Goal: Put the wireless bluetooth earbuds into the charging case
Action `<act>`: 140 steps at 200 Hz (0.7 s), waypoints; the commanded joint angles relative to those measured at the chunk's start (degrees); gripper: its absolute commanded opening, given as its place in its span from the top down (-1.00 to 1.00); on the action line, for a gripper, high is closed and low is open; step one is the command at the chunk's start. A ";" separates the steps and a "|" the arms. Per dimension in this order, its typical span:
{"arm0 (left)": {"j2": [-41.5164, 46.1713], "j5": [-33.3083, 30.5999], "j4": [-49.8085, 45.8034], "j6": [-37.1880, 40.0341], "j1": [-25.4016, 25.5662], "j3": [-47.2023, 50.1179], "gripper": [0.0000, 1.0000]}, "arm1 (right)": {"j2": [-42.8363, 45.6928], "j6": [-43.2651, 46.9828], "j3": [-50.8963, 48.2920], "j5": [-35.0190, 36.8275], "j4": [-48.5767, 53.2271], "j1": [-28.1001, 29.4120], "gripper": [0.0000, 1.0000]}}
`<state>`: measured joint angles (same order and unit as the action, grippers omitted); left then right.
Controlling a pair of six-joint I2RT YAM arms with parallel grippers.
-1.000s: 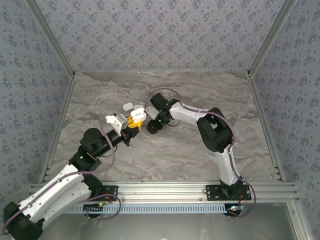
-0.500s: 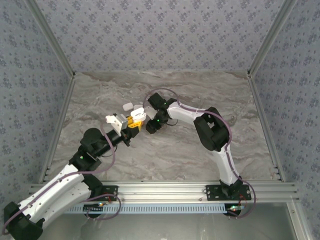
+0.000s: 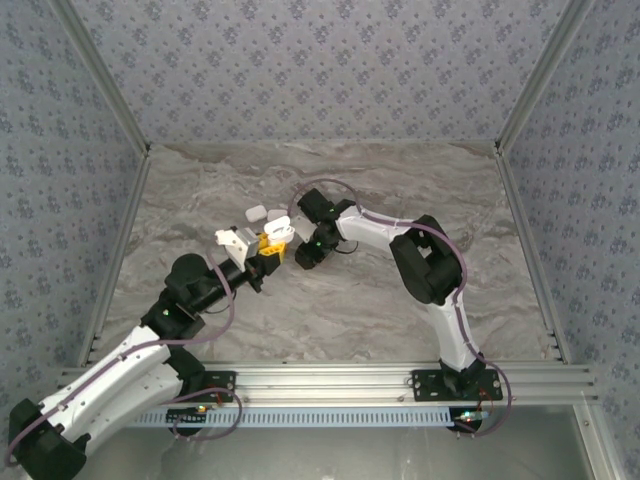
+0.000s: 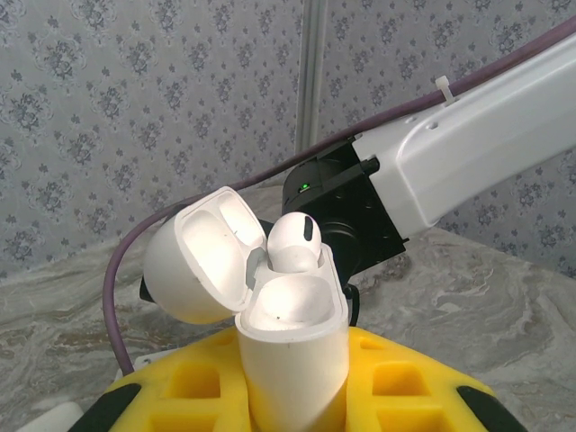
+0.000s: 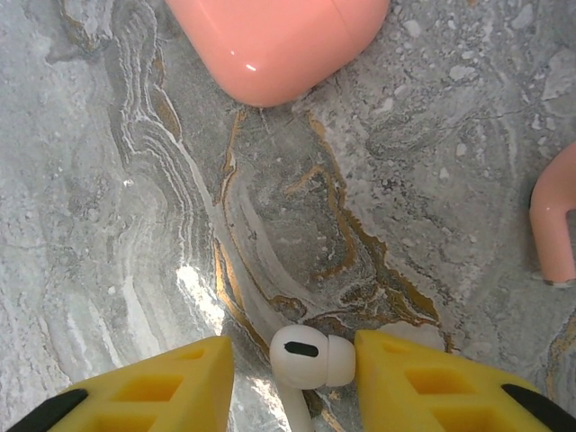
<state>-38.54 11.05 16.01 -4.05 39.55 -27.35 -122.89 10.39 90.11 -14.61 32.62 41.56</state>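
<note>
My left gripper [image 4: 292, 389] is shut on the white charging case [image 4: 292, 351], which stands upright between its yellow fingers [image 4: 175, 387]. The lid [image 4: 193, 261] is swung open to the left. One white earbud [image 4: 294, 241] sits in the far slot and the near slot is bare. From above, the case [image 3: 278, 231] hangs at mid-table, with my right gripper [image 3: 300, 257] just right of it. My right gripper [image 5: 292, 362] is low over the table, open around a second white earbud [image 5: 310, 357]. The bud's tip touches the right finger [image 5: 432, 387]; a gap remains at the left finger [image 5: 153, 391].
A salmon-pink case [image 5: 274, 36] lies closed on the marble just ahead of my right gripper, and a pink earbud [image 5: 553, 229] lies at the right edge. Two small white cases [image 3: 256, 212] sit behind the held case. My right arm [image 4: 468, 153] passes close behind the held case.
My right gripper's jaws have narrowed around the white earbud on the table. My left arm has nudged the held case slightly to the right.
</note>
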 commanded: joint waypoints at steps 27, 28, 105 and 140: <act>-0.29 -0.43 0.78 0.67 0.39 -1.30 0.96 | 1.52 0.46 -1.70 -0.42 3.51 0.61 0.29; -0.30 -0.42 0.78 0.69 0.42 -1.30 0.96 | 1.51 0.44 -1.69 -0.46 3.51 0.62 0.29; -0.78 -0.29 0.85 0.66 0.42 -1.39 0.96 | 3.84 -1.75 -2.92 -1.80 2.08 -0.58 0.50; -0.88 -0.25 1.26 0.45 0.40 -0.97 0.96 | 8.14 -3.58 -5.92 -2.49 -1.48 -2.05 0.50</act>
<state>-39.55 11.07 16.01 -3.90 39.55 -27.35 -119.46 8.91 85.67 -15.90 31.90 40.75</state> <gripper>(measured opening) 0.199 0.251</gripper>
